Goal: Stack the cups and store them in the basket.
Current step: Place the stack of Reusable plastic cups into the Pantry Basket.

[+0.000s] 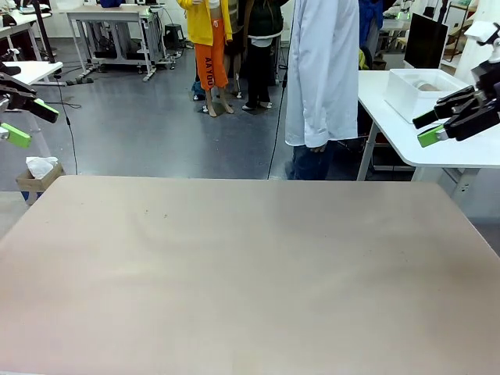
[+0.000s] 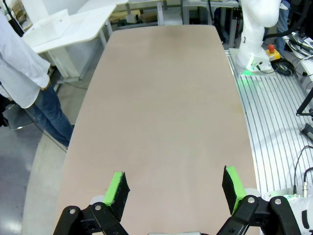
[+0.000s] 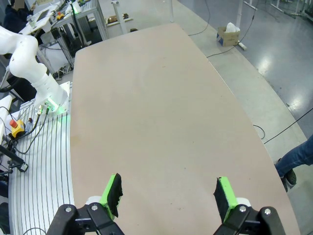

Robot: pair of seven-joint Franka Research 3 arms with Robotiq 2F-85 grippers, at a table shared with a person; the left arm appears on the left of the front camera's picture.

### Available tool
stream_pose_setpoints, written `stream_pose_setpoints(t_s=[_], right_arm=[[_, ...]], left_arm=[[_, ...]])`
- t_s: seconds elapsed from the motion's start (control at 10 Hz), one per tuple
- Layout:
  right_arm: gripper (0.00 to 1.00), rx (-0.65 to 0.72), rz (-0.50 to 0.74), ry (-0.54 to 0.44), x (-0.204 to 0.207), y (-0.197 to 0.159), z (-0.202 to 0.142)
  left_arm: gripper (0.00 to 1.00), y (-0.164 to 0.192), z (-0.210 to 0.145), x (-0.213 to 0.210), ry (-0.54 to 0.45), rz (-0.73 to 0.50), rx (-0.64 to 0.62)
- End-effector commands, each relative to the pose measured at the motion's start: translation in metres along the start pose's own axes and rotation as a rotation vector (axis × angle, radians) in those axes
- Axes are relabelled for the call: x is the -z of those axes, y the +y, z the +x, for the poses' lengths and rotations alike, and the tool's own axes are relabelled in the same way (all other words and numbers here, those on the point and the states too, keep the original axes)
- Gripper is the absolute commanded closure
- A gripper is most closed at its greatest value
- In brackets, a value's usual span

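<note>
Two grippers hang at the edges of the front view, both above the bare beige counter point(image 1: 250, 273). The left gripper point(image 1: 22, 121) enters at the picture's left edge, its green-padded fingers point(image 1: 16, 135) spread apart with nothing between them. The right gripper point(image 1: 437, 125) sits at the right edge, its fingers likewise apart and holding nothing. Across the counter stands a person in a white coat point(image 1: 322, 70) and blue jeans, arms down. Behind the right gripper, on a separate white side table point(image 1: 469, 148), rests the white basket point(image 1: 418, 90); something pale lies inside it, but I cannot tell what it is. A cardboard box point(image 1: 35, 178) with white paper sits on the floor at the left.

From the left wrist, the left gripper's two fingers rise from the bottom edge, set wide apart over the plain counter surface. The person's white sleeve and jeans show at the left edge, and the base of the right arm point(image 2: 259, 29) stands at the top right.

From the right wrist, the right gripper's fingers stand equally wide apart above the counter. The left arm's base point(image 3: 34, 73) is at the left, and a jeans leg and shoe show at the right edge.
</note>
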State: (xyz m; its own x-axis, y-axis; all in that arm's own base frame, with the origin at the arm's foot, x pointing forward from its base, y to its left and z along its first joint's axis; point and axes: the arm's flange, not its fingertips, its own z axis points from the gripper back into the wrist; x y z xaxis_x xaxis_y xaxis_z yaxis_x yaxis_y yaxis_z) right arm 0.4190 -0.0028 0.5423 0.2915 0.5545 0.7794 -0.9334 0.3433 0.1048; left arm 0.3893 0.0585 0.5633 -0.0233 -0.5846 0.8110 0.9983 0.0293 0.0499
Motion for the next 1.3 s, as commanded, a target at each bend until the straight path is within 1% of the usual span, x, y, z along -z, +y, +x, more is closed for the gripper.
stream_pose_setpoints(t_s=[0.0, 1.2], right_arm=[[0.00, 0.017, 0.004, 0.003, -0.0021, -0.0010, 0.0047], [0.00, 0.017, 0.004, 0.003, -0.0021, -0.0010, 0.0047]], left_arm=[[0.00, -0.0018, 0.0029, 0.0015, -0.009, 0.011, -0.010], [0.00, -0.0018, 0.0029, 0.0015, -0.009, 0.011, -0.010]])
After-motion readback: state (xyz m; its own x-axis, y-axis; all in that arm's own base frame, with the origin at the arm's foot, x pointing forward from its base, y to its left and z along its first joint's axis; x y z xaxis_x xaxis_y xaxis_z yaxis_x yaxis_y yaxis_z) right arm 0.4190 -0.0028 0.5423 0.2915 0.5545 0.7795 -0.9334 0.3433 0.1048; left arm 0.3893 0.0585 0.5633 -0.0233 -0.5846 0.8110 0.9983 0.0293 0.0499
